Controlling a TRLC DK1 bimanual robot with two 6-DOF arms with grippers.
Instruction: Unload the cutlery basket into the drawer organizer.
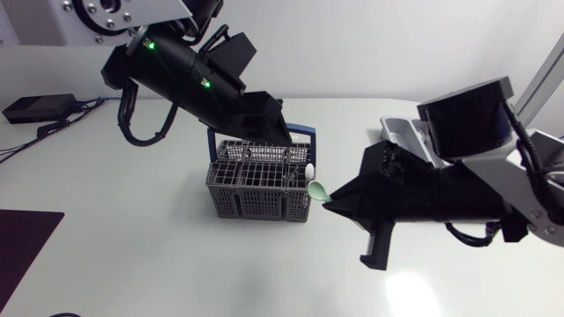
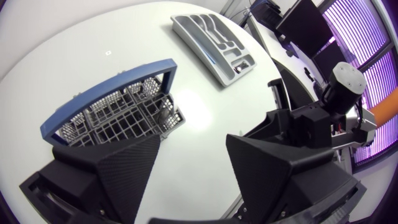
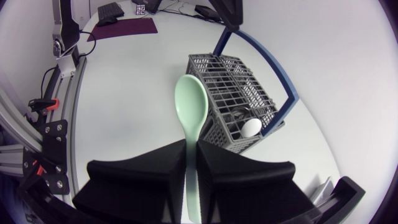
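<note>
The grey cutlery basket with a blue handle stands mid-table. A white-tipped utensil sticks up in its right end. My right gripper is just right of the basket, shut on the handle of a pale green spoon whose bowl points at the basket. In the right wrist view the spoon runs out from between the closed fingers. My left gripper hangs open over the basket's back edge, holding nothing. The grey drawer organizer lies at the back right, partly hidden behind my right arm in the head view.
A dark mat lies at the table's left edge. A black box with cables sits at the back left. My right arm covers much of the table's right side.
</note>
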